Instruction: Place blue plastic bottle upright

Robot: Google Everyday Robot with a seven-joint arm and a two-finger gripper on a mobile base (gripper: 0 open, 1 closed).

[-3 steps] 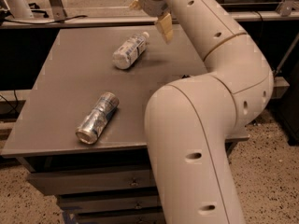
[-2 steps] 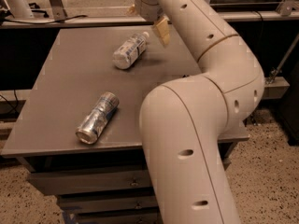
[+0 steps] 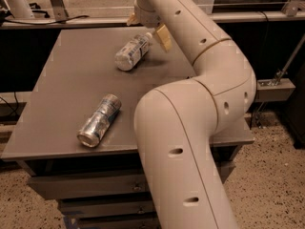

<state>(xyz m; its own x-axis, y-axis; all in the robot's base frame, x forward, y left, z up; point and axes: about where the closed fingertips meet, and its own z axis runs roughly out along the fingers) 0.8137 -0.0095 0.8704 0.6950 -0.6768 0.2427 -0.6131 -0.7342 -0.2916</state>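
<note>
arm (image 3: 214, 94), cream, jointed: fills the near right of the scene, rises from the floor side, bends at a thick elbow and reaches back over the far edge of the table.

table (image 3: 57, 104), grey, flat matt top with drawers below: carries two items, well apart from each other.

metal can (image 3: 99, 120), silver and blue: lies on its side, near left of the table, open end toward the near edge. not the task's item.

blue plastic bottle (image 3: 131, 54), small, clear, white-and-blue label round the middle, white cap (image 3: 148, 35): lies on its side at the far middle of the table, cap pointing far right, base pointing near left. judged light and thin-walled, so it will give under a hard squeeze. the round body will likely roll if nudged from the side, and the clear plastic and label are probably slick. the best hold appears to be across the body just below the shoulder, toward the cap end, where the wall is stiffer and the bottle can be swung up onto its base – a hold on the cap alone looks too small to be sure of.

gripper (image 3: 147, 28): at the far middle, just over the cap end of the bottle.

fingers (image 3: 162, 36), tan pads: spread apart, one on either side of the cap end, pinching nothing that can be seen. contact with the bottle cannot be told.
</note>
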